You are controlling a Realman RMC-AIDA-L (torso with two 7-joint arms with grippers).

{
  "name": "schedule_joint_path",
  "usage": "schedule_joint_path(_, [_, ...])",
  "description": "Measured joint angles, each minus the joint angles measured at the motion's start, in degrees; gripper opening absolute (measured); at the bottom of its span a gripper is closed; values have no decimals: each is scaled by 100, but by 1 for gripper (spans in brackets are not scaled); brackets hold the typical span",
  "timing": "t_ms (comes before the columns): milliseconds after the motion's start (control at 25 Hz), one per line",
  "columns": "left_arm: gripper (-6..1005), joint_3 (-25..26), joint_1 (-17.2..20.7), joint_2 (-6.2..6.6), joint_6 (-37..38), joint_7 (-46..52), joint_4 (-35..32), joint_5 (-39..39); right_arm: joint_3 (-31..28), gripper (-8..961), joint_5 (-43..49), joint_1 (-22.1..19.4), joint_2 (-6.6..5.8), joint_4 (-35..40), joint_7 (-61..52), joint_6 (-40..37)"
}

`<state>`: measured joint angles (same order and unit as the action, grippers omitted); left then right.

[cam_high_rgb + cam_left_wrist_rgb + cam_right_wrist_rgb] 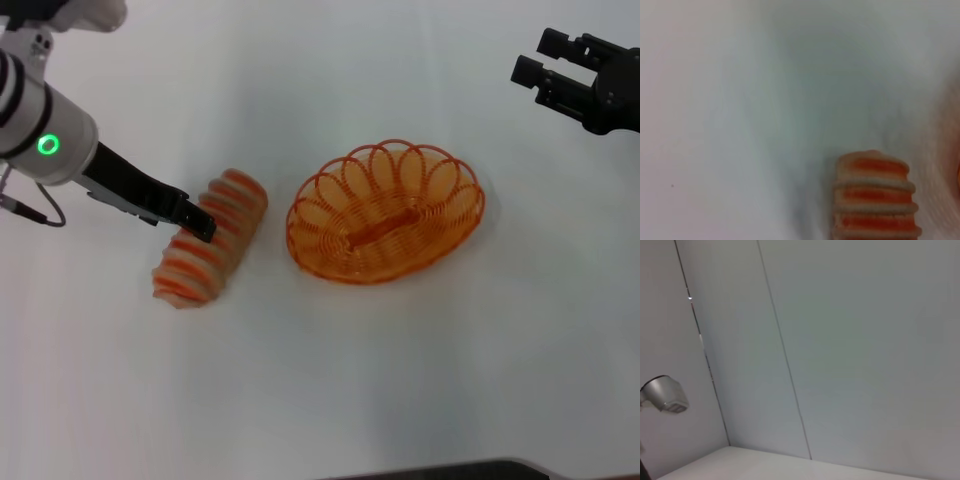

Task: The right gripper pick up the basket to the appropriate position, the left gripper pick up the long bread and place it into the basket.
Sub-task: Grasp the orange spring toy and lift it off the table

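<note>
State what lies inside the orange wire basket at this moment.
Nothing lies in the basket: only its spiral wire base and the white table through it. The long bread lies beside it, under the left claw.

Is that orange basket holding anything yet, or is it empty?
Empty. The basket shows only its bare wire base, and the bread lies on the table beside it, apart from it, with the left end effector at the loaf.

my bench is a plain white surface — two things lie directly on it. the long bread rests on my left side, lying at a slant. the basket sits just beside it toward my right, upright on its spiral base — near the loaf but not touching it.
</note>
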<state>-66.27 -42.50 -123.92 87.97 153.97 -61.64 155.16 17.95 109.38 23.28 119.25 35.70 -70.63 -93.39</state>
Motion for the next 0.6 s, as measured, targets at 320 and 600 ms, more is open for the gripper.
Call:
schedule_joint_path(320, [778,-257,-29,-15,-223,77,203,-29,-14,629,-14,16,10,-29,3,100])
schedule_joint_path(600, [696,-560,-46,-18,-241,78,248,-44,-19,626,-78,37,7,-92,5,190])
